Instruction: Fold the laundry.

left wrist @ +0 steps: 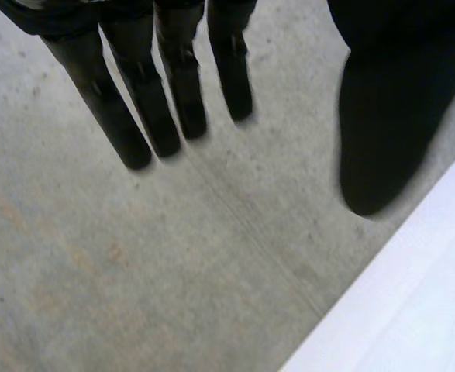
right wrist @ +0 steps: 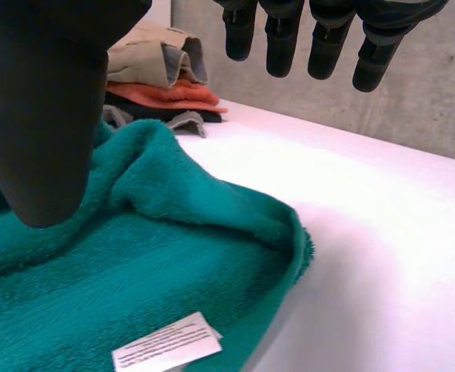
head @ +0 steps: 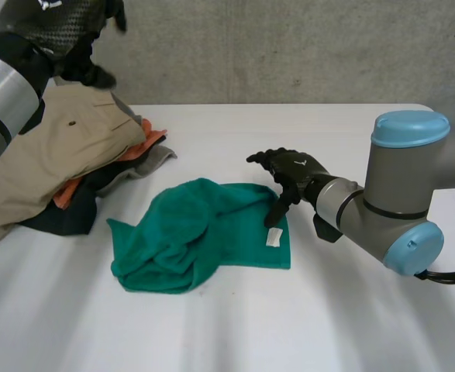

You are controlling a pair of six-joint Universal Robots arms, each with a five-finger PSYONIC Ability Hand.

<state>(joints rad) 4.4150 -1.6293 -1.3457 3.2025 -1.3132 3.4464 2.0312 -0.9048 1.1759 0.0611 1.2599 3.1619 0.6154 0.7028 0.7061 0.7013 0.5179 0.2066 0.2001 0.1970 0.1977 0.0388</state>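
Observation:
A green towel (head: pixel 204 232) lies crumpled on the white table (head: pixel 328 310), with a white label (head: pixel 274 237) near its right edge. My right hand (head: pixel 289 172) hovers open just above the towel's right edge, thumb pointing down toward the label (right wrist: pixel 165 343); its fingers (right wrist: pixel 281 46) are spread and hold nothing. The towel's (right wrist: pixel 134 263) raised fold lies under its palm. My left hand (head: pixel 84 58) is lifted high at the far left, above the clothes pile. Its fingers (left wrist: pixel 149 101) are straight and empty, in front of the concrete wall behind the table.
A pile of clothes (head: pixel 64 155) sits at the table's far left: beige trousers on top, orange, grey and dark garments beneath. The same pile (right wrist: pixel 161 77) lies beyond the towel in the right wrist view. A grey concrete wall stands behind the table.

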